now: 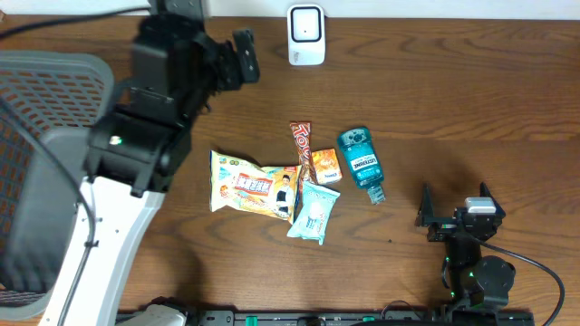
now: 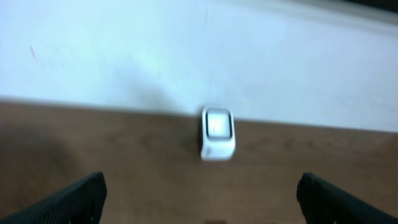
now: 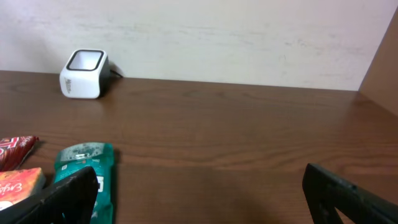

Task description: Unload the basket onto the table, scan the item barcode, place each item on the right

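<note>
Several items lie in a cluster mid-table: a yellow snack bag (image 1: 254,188), a red candy bar (image 1: 302,148), a small orange box (image 1: 327,167), a teal mouthwash bottle (image 1: 360,160) and a pale blue packet (image 1: 314,211). The white barcode scanner (image 1: 306,34) stands at the table's far edge. My left gripper (image 1: 237,56) hangs open and empty left of the scanner, facing it; in its wrist view the scanner (image 2: 217,132) is straight ahead between the fingers (image 2: 74,199). My right gripper (image 1: 455,201) sits open and empty at the near right, apart from the bottle (image 3: 84,171).
A grey mesh basket (image 1: 45,163) stands at the table's left side, under the left arm. A white wall (image 3: 217,37) backs the table behind the scanner (image 3: 84,65). The orange box (image 3: 18,186) and candy bar (image 3: 15,146) show at the right wrist view's left edge.
</note>
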`<action>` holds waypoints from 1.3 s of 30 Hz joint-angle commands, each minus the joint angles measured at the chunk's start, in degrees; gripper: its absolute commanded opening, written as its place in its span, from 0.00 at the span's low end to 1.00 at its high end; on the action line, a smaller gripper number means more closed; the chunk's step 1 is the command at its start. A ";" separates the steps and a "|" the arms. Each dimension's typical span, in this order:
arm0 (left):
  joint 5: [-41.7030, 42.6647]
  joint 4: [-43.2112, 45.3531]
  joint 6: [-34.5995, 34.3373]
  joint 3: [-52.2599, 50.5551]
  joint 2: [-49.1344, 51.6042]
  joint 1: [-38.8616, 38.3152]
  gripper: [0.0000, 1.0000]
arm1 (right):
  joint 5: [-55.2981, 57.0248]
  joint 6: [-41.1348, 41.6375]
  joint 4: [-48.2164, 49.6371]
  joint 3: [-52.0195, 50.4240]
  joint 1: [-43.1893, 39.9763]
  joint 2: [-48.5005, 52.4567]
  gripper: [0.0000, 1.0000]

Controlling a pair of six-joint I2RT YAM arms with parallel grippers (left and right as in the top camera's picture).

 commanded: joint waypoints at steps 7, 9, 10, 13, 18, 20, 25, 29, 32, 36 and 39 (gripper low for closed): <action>-6.75 1.07 21.46 10.62 -3.93 0.70 0.98 | 0.07 0.72 -0.24 -0.09 -0.09 -0.28 0.99; -10.51 -0.72 23.39 10.75 -5.55 0.70 0.98 | 0.07 0.72 -0.24 -0.09 -0.09 -0.28 0.99; -11.30 -3.10 23.74 10.54 -6.91 0.70 0.98 | 0.07 0.72 -0.24 -0.09 -0.09 -0.28 0.99; -11.28 -3.98 23.74 8.57 -10.60 0.70 0.98 | 0.07 0.72 -0.24 -0.09 -0.09 -0.28 0.99; -8.72 -3.89 23.69 2.84 -17.79 0.70 0.98 | 0.07 0.72 -0.24 -0.09 -0.09 -0.28 0.99; -4.46 -3.48 23.69 -1.81 -22.47 0.70 0.98 | 0.07 0.72 -0.24 -0.09 -0.09 -0.28 0.99; -2.01 2.36 22.84 -13.79 -32.76 0.72 0.98 | 0.09 0.72 -0.24 -0.09 -0.09 -0.28 0.99; -1.77 5.73 20.65 -20.76 -39.04 0.74 0.98 | 0.07 0.72 -0.24 -0.09 -0.09 -0.28 0.99; 3.58 7.08 20.11 -25.05 -43.63 2.62 0.98 | 0.07 0.72 -0.24 -0.09 -0.09 -0.28 0.99; 15.43 8.15 17.86 -28.79 -49.75 9.40 0.98 | 0.07 0.72 -0.24 -0.09 -0.09 -0.28 0.99; 19.45 8.13 17.14 -30.18 -53.64 14.84 0.98 | 0.07 0.72 -0.22 -0.09 -0.09 -0.28 0.99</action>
